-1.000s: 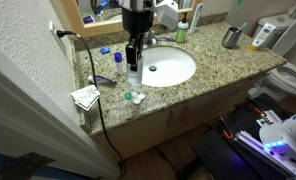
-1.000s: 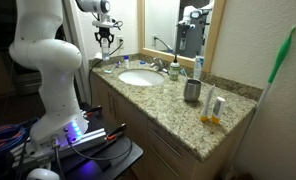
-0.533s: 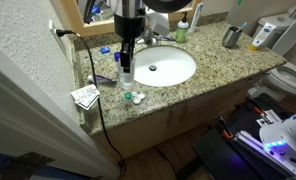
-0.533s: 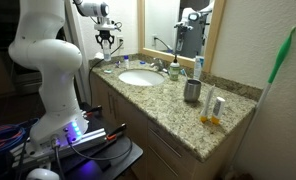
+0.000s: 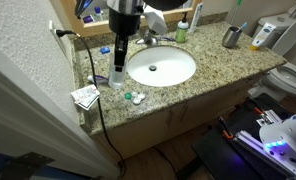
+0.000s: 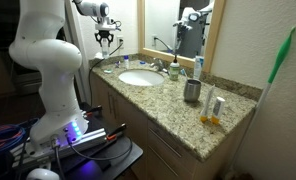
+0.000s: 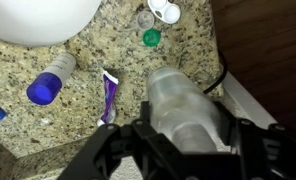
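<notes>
gripper (image 5: 119,62) clenched on a translucent bottle (image 7: 178,95) beside the sink (image 5: 160,67). a purple tube (image 7: 108,96), a blue-capped bottle (image 7: 50,80) and a green cap (image 7: 151,38) lie close by.

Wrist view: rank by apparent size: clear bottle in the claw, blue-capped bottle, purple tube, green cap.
1. clear bottle, though it sits nearest the camera, which inflates it.
2. blue-capped bottle.
3. purple tube.
4. green cap, smallest.
</notes>
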You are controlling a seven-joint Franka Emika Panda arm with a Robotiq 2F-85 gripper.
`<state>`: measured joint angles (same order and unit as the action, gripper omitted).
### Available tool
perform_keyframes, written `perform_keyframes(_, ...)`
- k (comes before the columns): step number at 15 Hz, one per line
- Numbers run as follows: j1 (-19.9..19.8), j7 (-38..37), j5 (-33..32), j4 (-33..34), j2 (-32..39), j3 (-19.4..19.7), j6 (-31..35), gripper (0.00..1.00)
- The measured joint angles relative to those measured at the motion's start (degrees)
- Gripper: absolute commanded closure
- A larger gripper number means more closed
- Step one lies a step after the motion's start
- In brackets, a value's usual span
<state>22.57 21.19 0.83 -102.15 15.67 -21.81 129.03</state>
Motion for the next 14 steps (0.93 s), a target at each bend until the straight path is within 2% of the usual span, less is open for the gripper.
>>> perform_keyframes(4,1.6,1.4,-1.7,3.4,2.8,-1.7,-0.1,0.63)
perform_keyframes(9,2.9,0.6,-3.8,9.0,8.1,-1.7,-3.6,0.63)
perform_keyframes(14,3.7,0.6,-4.9,13.2,15.4,-1.4,-4.1,0.63)
